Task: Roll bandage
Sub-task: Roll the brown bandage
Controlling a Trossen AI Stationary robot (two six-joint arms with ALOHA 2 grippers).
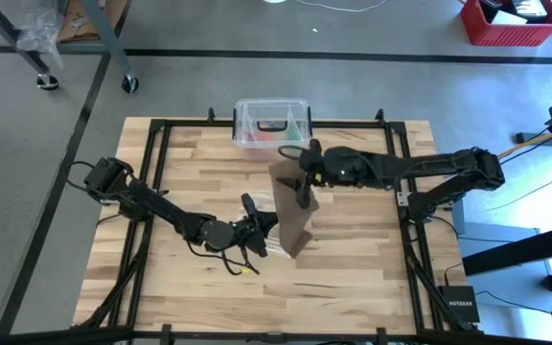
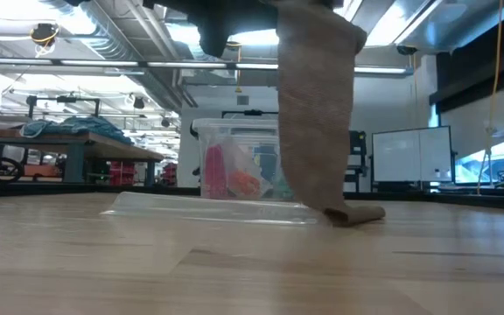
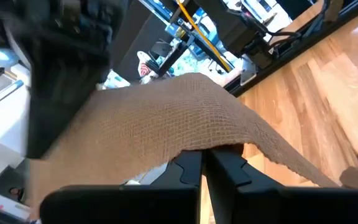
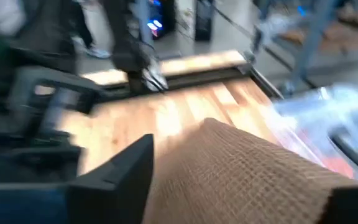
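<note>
The bandage point(image 1: 293, 213) is a brown mesh strip. In the low view it hangs from above the picture point(image 2: 315, 96) down to the table, where its lower end point(image 2: 354, 214) lies folded. My right gripper point(image 1: 305, 182) is at the strip's raised upper end and open around it. My left gripper point(image 1: 257, 226) is lower, at the strip's left edge, and shut on it. The strip fills much of the left wrist view point(image 3: 166, 130) and the right wrist view point(image 4: 253, 174). My left gripper pinches the strip's edge point(image 3: 205, 148) between its two shut fingers, coming level from the table's left. The cloth runs over the fingertips, up toward the other arm and down to the table. My right gripper is open around the strip's upper end point(image 1: 295, 177), well above the table. The cloth lies between the open fingers. One finger point(image 4: 120, 177) shows beside the cloth. The strip hangs below with its lower end on the table.
A flat clear plastic bag point(image 2: 208, 208) lies on the table beside the strip's lower end. A clear plastic box point(image 1: 272, 122) with a black handle stands at the far edge. The wooden table point(image 1: 353, 259) is bare in front and at the right.
</note>
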